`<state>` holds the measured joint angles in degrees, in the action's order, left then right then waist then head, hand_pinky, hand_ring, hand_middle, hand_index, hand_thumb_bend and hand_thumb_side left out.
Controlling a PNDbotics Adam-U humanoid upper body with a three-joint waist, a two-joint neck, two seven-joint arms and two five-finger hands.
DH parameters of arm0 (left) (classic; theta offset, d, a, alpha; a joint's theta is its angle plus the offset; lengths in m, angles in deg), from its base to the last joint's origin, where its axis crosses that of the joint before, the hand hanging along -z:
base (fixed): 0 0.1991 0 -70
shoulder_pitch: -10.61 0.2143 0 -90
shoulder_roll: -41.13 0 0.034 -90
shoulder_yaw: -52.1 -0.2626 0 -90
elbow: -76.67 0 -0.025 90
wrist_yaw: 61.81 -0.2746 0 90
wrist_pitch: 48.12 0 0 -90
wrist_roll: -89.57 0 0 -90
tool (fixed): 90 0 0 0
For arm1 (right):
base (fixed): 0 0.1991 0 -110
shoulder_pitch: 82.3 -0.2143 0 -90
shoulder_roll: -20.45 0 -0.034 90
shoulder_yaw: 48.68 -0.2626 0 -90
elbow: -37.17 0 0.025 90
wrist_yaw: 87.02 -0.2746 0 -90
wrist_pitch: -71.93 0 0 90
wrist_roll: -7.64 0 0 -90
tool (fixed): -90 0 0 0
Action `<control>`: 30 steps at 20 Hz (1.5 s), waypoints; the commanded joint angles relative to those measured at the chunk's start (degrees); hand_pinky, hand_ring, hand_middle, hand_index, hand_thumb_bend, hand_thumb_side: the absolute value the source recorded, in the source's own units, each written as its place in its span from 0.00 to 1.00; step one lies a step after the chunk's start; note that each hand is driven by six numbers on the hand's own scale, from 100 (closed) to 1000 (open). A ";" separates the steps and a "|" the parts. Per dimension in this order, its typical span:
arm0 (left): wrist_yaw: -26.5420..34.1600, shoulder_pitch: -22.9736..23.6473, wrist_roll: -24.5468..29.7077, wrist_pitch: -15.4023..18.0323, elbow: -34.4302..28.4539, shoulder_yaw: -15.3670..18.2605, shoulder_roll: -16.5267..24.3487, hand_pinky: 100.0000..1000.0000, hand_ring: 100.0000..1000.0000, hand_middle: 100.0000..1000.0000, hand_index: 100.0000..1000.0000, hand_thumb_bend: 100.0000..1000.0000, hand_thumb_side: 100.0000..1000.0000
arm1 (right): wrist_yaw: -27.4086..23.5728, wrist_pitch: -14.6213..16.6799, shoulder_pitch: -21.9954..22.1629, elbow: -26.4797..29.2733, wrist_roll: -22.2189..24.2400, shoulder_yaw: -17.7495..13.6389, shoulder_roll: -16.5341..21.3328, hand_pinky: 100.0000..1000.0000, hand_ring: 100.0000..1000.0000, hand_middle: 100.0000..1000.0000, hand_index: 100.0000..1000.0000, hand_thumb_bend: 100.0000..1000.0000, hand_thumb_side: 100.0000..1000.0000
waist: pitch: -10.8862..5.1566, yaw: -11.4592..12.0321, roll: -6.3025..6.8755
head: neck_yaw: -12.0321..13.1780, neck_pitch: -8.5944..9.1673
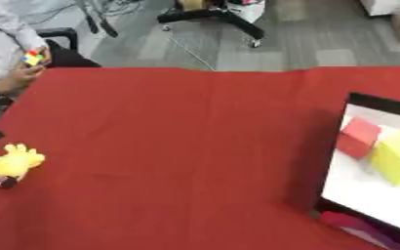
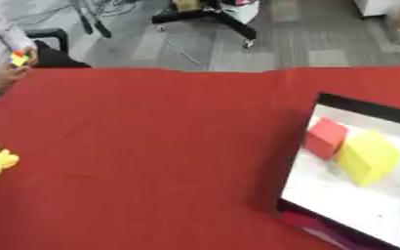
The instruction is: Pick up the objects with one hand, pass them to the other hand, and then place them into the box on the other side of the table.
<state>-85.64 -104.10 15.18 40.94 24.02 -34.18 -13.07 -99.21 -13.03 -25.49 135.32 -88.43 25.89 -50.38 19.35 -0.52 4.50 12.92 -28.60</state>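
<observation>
A desk (image 1: 178, 146) covered in red cloth fills most of both views. At about 9 o'clock, near the left edge, lies a yellow plush toy (image 1: 15, 161), fuzzy and rounded, with a small dark part at its lower left. Something dark touches it at the very left border, and that belongs to the robot's left hand, but whether its fingers are wide, narrow or holding something cannot be told; the right hand cannot be made out. Dark fingers show near the toy; it rests on the cloth with bare red all round its right side.

At about 3 to 4 o'clock, along the right edge, stands the box (image 2: 336, 105), dark-rimmed with a pale white floor. Inside it, toward its far end, sit a red block (image 2: 326, 138) and a yellow block (image 2: 368, 157), side by side and touching or nearly so, the red one nearer the middle of the desk. The toy and the box are well apart, on opposite sides of the desk.

At about 10 o'clock, beyond the desk's far left corner, a person in a light sleeve holds a small multicoloured cube (image 1: 34, 58) in a hand (image 1: 15, 78).
</observation>
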 commanded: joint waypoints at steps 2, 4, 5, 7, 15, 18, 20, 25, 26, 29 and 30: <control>-1.61 -0.67 -1.06 -0.59 1.17 1.06 1.96 0.96 0.91 0.82 0.88 0.70 0.04 | 0.18 0.14 -0.36 1.20 -0.37 -0.80 2.24 0.90 1.00 1.00 0.92 0.00 0.07 | -0.04 -0.05 0.60 | 0.68 0.36; -2.21 -0.78 -1.21 -0.69 1.73 0.93 1.78 0.95 0.91 0.82 0.87 0.69 0.05 | 0.13 0.14 -0.38 1.33 -0.43 -0.79 2.17 0.90 1.00 1.00 0.92 0.00 0.07 | 0.04 -0.09 0.56 | 1.34 0.70; -2.52 -0.85 -1.19 -0.66 1.93 0.84 1.70 0.95 0.91 0.83 0.87 0.69 0.05 | 0.12 0.13 -0.38 1.38 -0.47 -0.79 2.14 0.90 1.00 1.00 0.92 0.00 0.07 | 0.05 -0.10 0.54 | 1.54 0.78; -3.20 -1.00 -1.10 -0.57 2.21 0.72 1.55 0.95 0.91 0.83 0.86 0.69 0.05 | 0.09 0.10 -0.34 1.43 -0.60 -0.82 2.10 0.90 1.00 1.00 0.92 0.00 0.07 | 0.07 -0.12 0.47 | 1.81 0.94; -7.35 -1.56 -0.28 -0.21 3.06 0.21 0.86 0.91 0.91 0.84 0.79 0.61 0.02 | -0.17 0.27 0.21 1.57 -0.70 -1.13 2.05 0.90 1.00 1.00 0.92 0.00 0.08 | 0.10 -0.44 0.33 | 1.81 0.97; -7.74 -1.80 0.23 -0.07 3.18 0.19 0.68 0.91 0.90 0.82 0.74 0.44 0.03 | -0.28 0.20 0.32 1.54 -0.85 -1.20 2.05 0.90 1.00 1.00 0.92 0.00 0.09 | -0.02 -0.49 0.36 | 1.02 0.50; -7.45 -1.84 0.82 0.14 3.08 0.14 0.70 0.89 0.87 0.78 0.66 0.26 0.05 | -0.33 0.10 0.42 1.53 -0.90 -1.19 2.02 0.90 1.00 1.00 0.92 0.00 0.08 | -0.19 -0.45 0.38 | 0.06 -0.02; -5.67 -1.71 1.95 0.51 1.85 0.20 1.17 0.90 0.84 0.73 0.60 0.15 0.09 | -0.47 0.00 0.68 1.46 -1.00 -1.08 2.03 0.90 1.00 1.00 0.92 0.00 0.08 | -0.81 -0.34 0.35 | -2.79 -1.52; -5.01 -1.63 2.00 0.59 1.27 0.29 1.33 0.91 0.84 0.72 0.59 0.13 0.10 | -0.50 -0.01 0.76 1.42 -1.01 -1.08 2.06 0.90 1.00 1.00 0.92 0.00 0.08 | -0.97 -0.31 0.33 | -3.40 -1.79; -2.91 -1.19 1.58 0.53 -1.09 0.70 2.01 0.91 0.83 0.70 0.56 0.08 0.11 | -0.65 0.00 0.92 1.37 -1.11 -1.07 2.12 0.90 1.00 1.00 0.92 0.00 0.08 | -1.42 -0.18 0.31 | -4.63 -2.38; -2.07 -0.94 1.50 0.61 -2.22 0.81 2.34 0.91 0.82 0.69 0.56 0.06 0.11 | -0.71 -0.02 0.98 1.38 -1.15 -1.06 2.13 0.91 1.00 1.00 0.92 0.00 0.08 | -1.59 -0.12 0.31 | -4.86 -2.48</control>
<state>-88.73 -104.79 16.84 41.49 23.37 -34.21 -14.34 -99.45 -13.08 -24.01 135.72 -89.41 25.51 -50.38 19.45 -0.74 4.50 8.55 -30.85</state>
